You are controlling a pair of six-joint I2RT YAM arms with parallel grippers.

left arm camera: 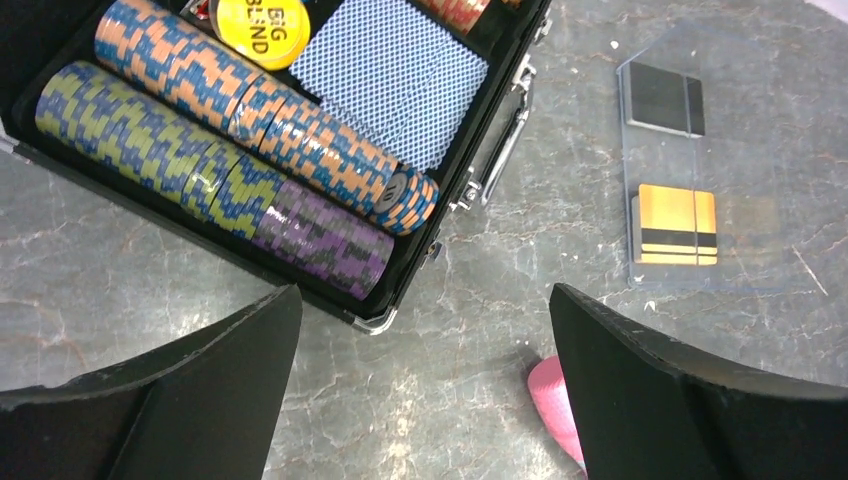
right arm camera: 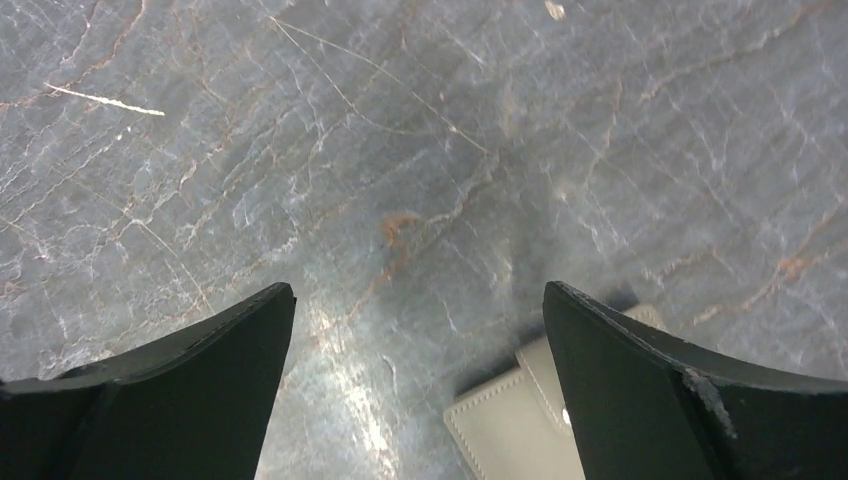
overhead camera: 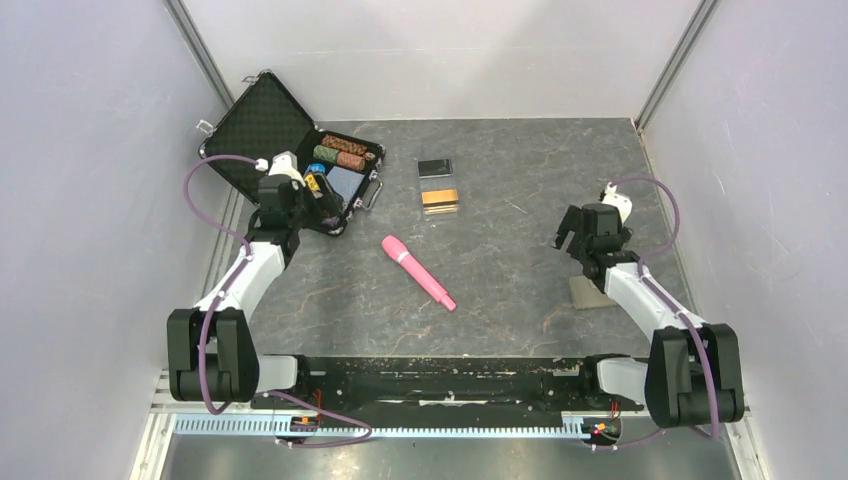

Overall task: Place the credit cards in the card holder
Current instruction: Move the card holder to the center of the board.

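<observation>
A glossy black credit card (overhead camera: 435, 168) and orange-gold credit cards (overhead camera: 440, 199) lie at mid-table; the left wrist view shows the black card (left arm camera: 664, 98) above an orange-gold one (left arm camera: 676, 224). The taupe card holder (overhead camera: 590, 293) lies shut at the right, partly under my right arm, and shows in the right wrist view as the card holder (right arm camera: 510, 425) with its tab. My left gripper (overhead camera: 318, 205) hovers open by the chip case. My right gripper (overhead camera: 570, 232) is open above bare table, just beyond the holder. Both hold nothing, seen in left gripper (left arm camera: 425, 330) and right gripper (right arm camera: 420, 330).
An open black case (overhead camera: 262, 122) of poker chips (left arm camera: 215, 120) and a pale blue deck (left arm camera: 392, 72) sits at the back left. A pink microphone-like stick (overhead camera: 418, 272) lies in the middle, its tip (left arm camera: 556, 405) near my left gripper's right finger. Walls enclose three sides.
</observation>
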